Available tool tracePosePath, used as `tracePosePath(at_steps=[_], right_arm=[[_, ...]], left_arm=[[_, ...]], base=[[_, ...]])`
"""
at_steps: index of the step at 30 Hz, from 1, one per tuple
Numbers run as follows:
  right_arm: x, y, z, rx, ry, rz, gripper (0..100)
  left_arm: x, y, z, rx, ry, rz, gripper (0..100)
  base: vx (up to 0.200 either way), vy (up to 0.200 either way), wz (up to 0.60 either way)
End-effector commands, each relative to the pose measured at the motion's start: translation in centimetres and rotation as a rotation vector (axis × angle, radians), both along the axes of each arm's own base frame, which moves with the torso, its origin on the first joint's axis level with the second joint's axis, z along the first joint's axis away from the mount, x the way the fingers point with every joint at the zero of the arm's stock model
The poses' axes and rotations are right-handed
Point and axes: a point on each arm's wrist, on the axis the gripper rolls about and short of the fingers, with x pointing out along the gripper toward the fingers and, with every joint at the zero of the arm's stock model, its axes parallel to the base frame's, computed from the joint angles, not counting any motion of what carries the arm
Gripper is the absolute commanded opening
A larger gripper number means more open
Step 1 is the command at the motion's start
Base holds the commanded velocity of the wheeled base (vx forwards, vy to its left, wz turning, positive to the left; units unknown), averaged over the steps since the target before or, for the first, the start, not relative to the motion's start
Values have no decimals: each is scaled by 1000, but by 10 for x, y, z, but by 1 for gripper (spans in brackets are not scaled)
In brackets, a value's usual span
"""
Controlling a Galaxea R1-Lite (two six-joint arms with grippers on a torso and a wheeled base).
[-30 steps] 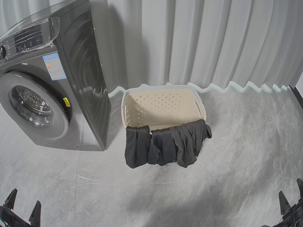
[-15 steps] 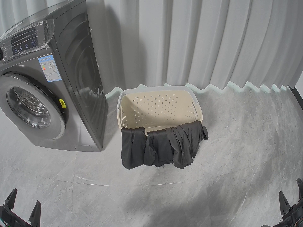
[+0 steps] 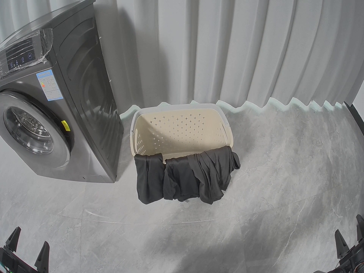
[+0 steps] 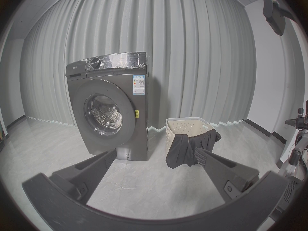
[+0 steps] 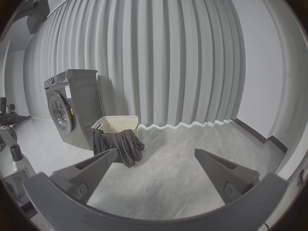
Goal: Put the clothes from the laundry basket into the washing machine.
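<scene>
Since a second ago my head view has swung right, sliding everything leftward in it; nothing itself moved. My left claw (image 3: pixel 29 242) and right claw (image 3: pixel 348 230) hang low, fingers spread, holding nothing. Well ahead between them, a dark grey garment (image 3: pixel 185 175) drapes over the near rim of the cream perforated plastic laundry basket (image 3: pixel 182 129), handy for pinching. Beyond the left claw, the dark grey front-loading washing machine (image 3: pixel 87 95) has its round glass door (image 3: pixel 32 133) shut, so I judge that must open first.

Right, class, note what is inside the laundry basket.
The laundry basket shows bare inner walls. Over its near rim drape dark clothes, hanging outside; they hide the inside beneath that rim.
</scene>
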Motion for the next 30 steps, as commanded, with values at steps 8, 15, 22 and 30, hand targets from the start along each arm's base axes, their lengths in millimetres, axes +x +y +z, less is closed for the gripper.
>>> tracePosePath(at_steps=[8,15,22,30], right_arm=[[0,0,-5,0,0,0,100],[0,0,-5,-1,0,0,100],[0,0,-5,0,0,0,100],[0,0,-5,-1,0,0,100]], left_arm=[[0,0,-5,-1,-2,-1,100],[0,0,-5,-3,-2,2,100],[0,0,-5,-3,-2,0,100],[0,0,-5,-3,-2,2,100]], base=[[125,0,0],[0,0,0],[143,0,0],[25,0,0]])
